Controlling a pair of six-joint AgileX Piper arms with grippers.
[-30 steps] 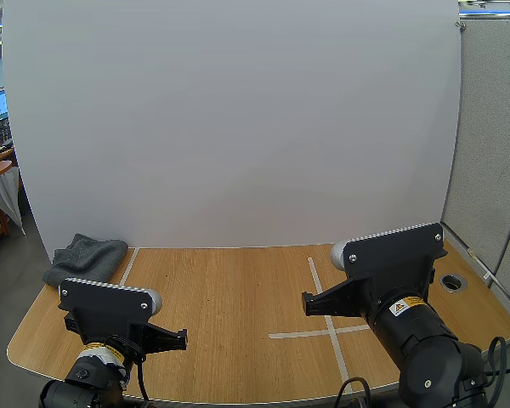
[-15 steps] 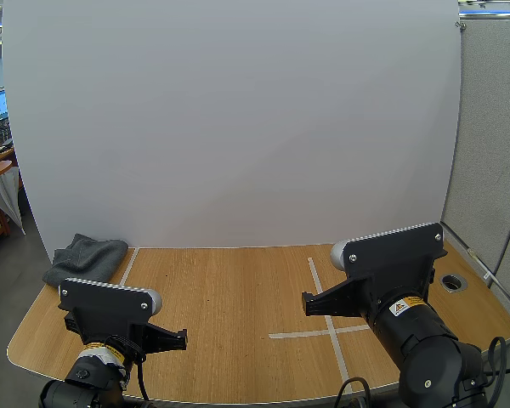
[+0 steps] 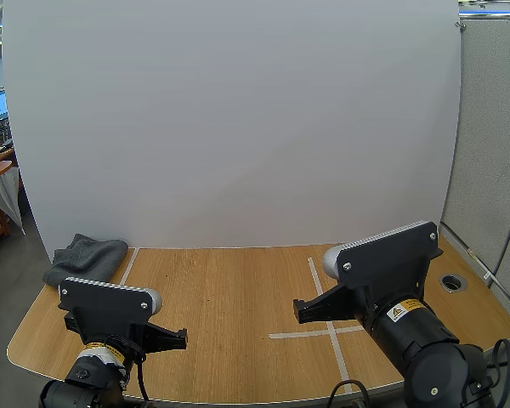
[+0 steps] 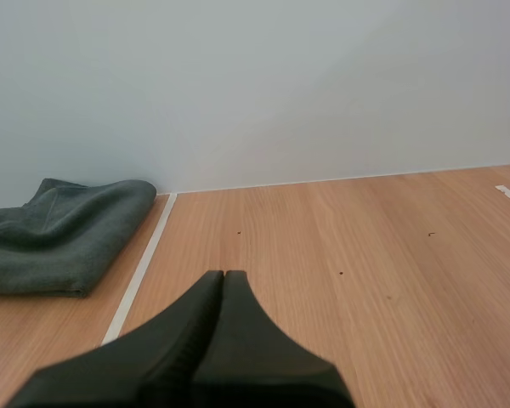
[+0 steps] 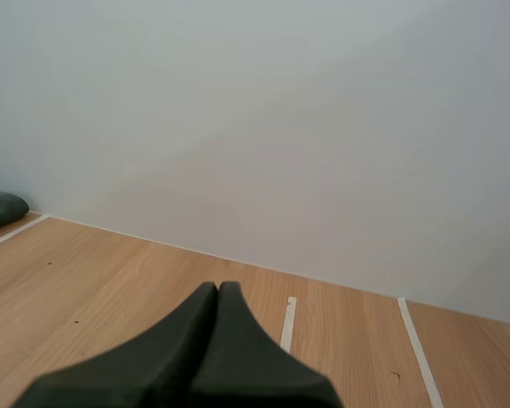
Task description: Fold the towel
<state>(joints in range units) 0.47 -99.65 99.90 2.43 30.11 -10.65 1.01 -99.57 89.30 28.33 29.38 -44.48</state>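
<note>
1. Ahead and to the left of my left gripper (image 4: pixel 223 275), the grey-green towel (image 4: pixel 64 234) lies in a loose heap on the wooden table (image 4: pixel 365 255). It sits against the foot of the white board (image 4: pixel 255 85), and a white tape strip (image 4: pixel 140 276) runs between it and the fingertips.
2. I see the left jaws pressed together into one dark wedge with nothing between them. They point toward the board, well apart from the towel.
3. My right gripper (image 5: pixel 218 286) likewise has its jaws pressed together and empty, aimed at the board. Two white tape lines (image 5: pixel 287 323) run along the wood just beyond its tips.
4. From the right jaws the towel is far off to the left, only its rounded edge showing at the board's foot.
5. From the high view, I find the towel at the table's far left corner, beyond the left jaws. A round cable hole (image 3: pixel 452 281) sits to the right of the right jaws.
</note>
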